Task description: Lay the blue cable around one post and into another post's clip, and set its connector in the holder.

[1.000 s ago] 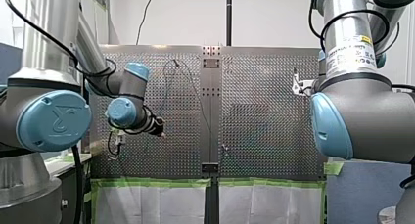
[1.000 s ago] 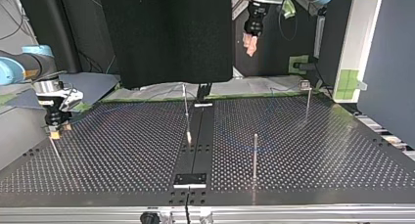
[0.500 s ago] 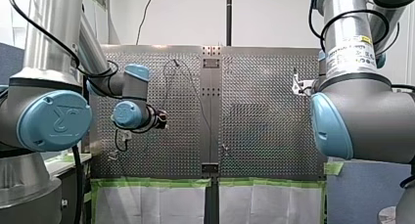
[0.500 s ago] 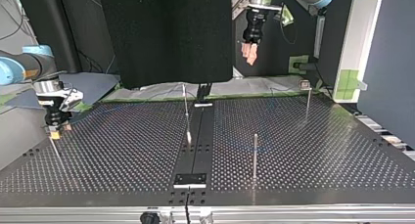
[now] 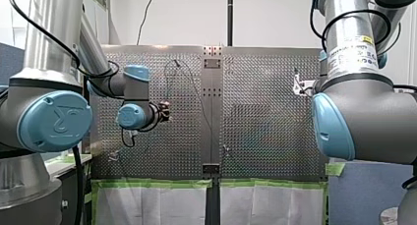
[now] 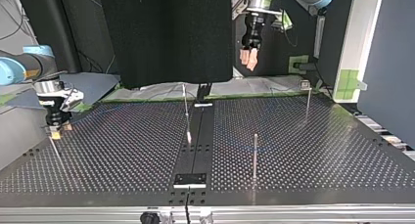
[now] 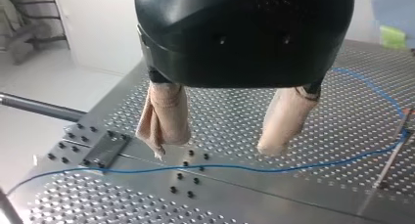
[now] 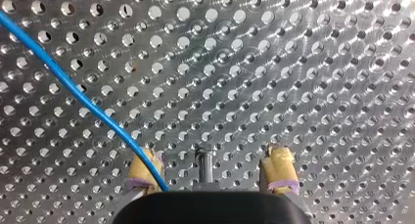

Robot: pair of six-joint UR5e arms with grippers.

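Blue cable (image 7: 235, 167) lies slack under my left gripper (image 7: 215, 148) — fingers apart, empty, swung further out over the table (image 7: 122, 209) — pickup likely next.

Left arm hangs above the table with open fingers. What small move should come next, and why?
Probably lower my left gripper toward the blue cable. Its fingers are open and empty, clear above the table, and the blue cable lies on it beneath them, so it must descend before it can grasp.
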